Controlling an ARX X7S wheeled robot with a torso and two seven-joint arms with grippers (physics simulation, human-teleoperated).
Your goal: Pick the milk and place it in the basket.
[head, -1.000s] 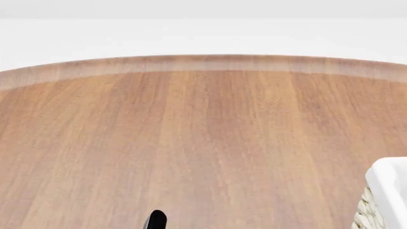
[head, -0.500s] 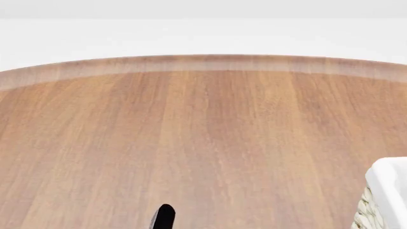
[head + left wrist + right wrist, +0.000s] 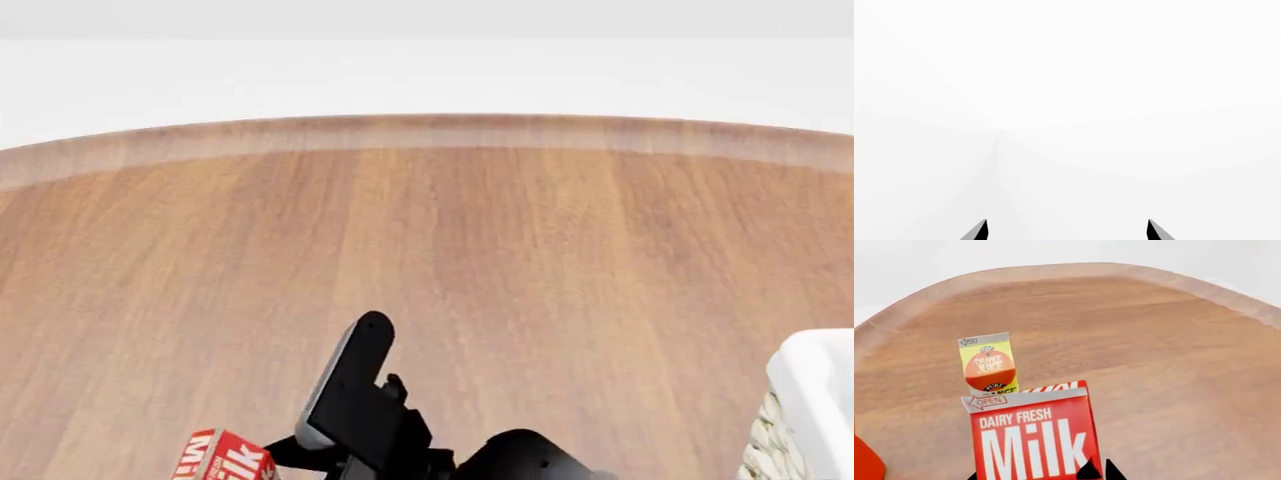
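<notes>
- Wooden round table fills the head view, pale edge band at its far side, white background beyond.
- Basket: only a corner shows at the head view's right edge, white cloth over woven wicker.
- Milk: red carton with white "DAIRY FRESH Milk" lettering, close to the right wrist camera; in the head view its red top sits at the bottom edge, left of centre.
- Right gripper: dark fingertips show against the milk's lower edge; whether they clamp it I cannot tell.
- Orange juice carton stands upright on the table just behind the milk.
- Left gripper: two dark tips set wide apart, nothing between them, facing blank white.
</notes>
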